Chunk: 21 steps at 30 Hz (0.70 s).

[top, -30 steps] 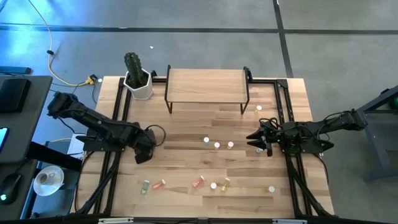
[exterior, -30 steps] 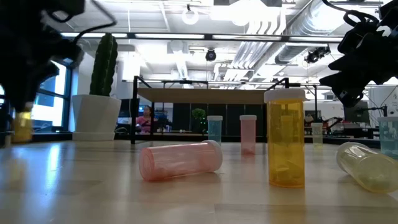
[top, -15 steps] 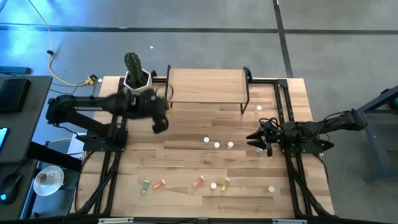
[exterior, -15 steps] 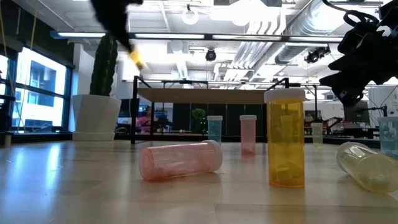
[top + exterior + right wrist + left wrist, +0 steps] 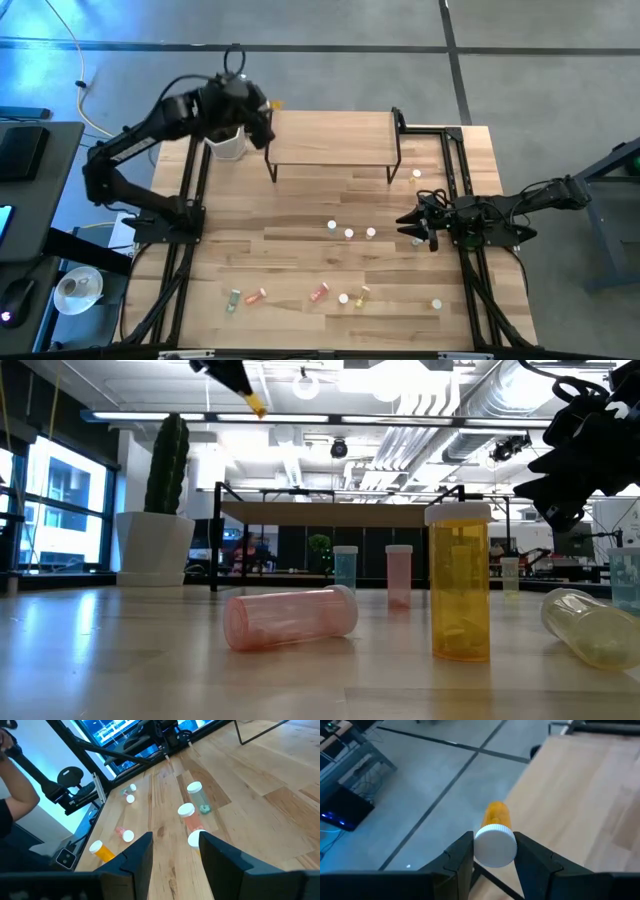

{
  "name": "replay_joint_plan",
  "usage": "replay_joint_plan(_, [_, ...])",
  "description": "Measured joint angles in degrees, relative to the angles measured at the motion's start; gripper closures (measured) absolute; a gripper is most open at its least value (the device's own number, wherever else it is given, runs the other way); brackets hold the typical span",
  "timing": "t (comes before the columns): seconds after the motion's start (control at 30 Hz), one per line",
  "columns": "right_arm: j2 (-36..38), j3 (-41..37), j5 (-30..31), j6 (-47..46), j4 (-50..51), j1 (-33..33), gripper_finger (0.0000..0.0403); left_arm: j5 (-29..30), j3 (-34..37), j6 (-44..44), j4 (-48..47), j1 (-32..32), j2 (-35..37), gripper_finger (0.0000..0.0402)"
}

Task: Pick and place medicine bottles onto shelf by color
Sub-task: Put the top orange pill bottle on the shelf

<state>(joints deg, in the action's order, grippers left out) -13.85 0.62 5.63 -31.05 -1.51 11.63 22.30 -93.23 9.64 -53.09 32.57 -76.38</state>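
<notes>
**Op:** Step in hand, pls? Pincers too.

**Obs:** Carry phase. Left gripper [image 5: 493,862] pinching orange bottle [image 5: 496,835] by its sides, white cap toward wrist cam. Up in the air at far-left corner of shelf [image 5: 330,137], beside potted cactus [image 5: 220,118]. In low view, seen high above shelf top, tilted. Not set down yet.

**Op:** Right side?

**Obs:** Right gripper [image 5: 412,226] waiting low at right of table [image 5: 290,255], fingers spread, holding nothing.

**Op:** Shelf state?

**Obs:** Top looks bare from above. Probably first placement, so early in the job.

**Op:** Rest of the bottles?

**Obs:** All on table. Three upright mid-table [image 5: 349,233], caps in a short row. Near edge: green bottle [image 5: 232,300] and orange-ish one [image 5: 257,295] lying at near left, pink bottle [image 5: 319,293] lying mid, yellow bottle [image 5: 362,294] just right of it, another cap [image 5: 436,302] at near right. One more [image 5: 416,174] by shelf's right leg.

**Op:** Next move?

**Obs:** Likely bring bottle right and nearer to get fully over shelf top, turn upright, lower till base touches wood, then release. Worth keeping well inside the edge, leaving room for other colours alongside. Risk: small base, could tip if let go while tilted.
</notes>
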Motion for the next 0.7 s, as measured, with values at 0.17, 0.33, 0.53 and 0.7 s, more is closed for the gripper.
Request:
replay_joint_plan(0.17, [0.0,0.0,0.0,0.0,0.0,0.0,0.0251,-2.5,-7.1,2.0,-1.5,4.2,-5.9,0.0284])
replay_joint_plan(0.33, [0.0,0.0,0.0,0.0,0.0,0.0,0.0251,-5.2,-15.3,1.1,-7.2,6.7,-13.3,0.0284])
replay_joint_plan(0.53, [0.0,0.0,0.0,0.0,0.0,0.0,0.0251,-6.5,-23.0,-0.3,-13.9,8.9,-22.6,0.0284])
replay_joint_plan(0.7, [0.0,0.0,0.0,0.0,0.0,0.0,0.0251,-10.4,-25.0,-2.0,-20.2,10.0,-29.1,0.0284])
